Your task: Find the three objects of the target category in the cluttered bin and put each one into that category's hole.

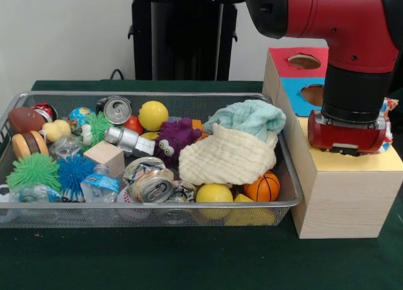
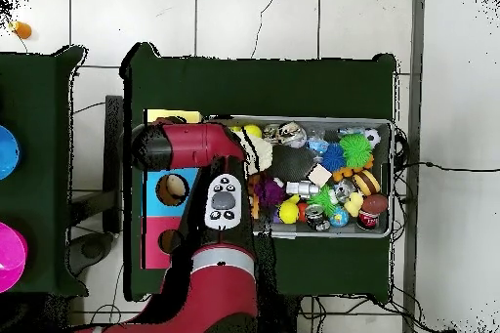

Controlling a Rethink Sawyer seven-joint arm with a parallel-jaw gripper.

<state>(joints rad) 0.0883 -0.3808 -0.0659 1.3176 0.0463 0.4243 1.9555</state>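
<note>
1. From the front view I see the arm's red and black wrist sitting low over the yellow end of the pale wood-grain box (image 1: 343, 195); the pincer (image 1: 347, 146) is hidden under the wrist housing, so I cannot tell how it is set.
2. A scrap of spotted cloth (image 1: 390, 123) pokes out at about 3 o'clock of the wrist, right at the box's edge. Only a corner shows, so I cannot read its long axis.
3. The yellow-surround hole (image 2: 174, 117) is covered by the arm in both views; only a strip of the yellow paper shows. The blue-surround hole (image 1: 315, 94) and the red-surround hole (image 1: 304, 61) lie open beyond it, toward 12 o'clock in the front view.
4. The bin (image 1: 157, 96) stands on the green desk (image 1: 157, 258) just beside the box, its right rim almost touching the box wall. There is little room between them.
5. Inside the bin, a cream muslin cloth (image 1: 225, 161) and a mint one (image 1: 249, 117) are heaped at the right end, long axis running roughly 8 to 2 o'clock.
6. The bin's left and middle are packed with balls, cans and toys; bare desk lies open along the near edge.
</note>
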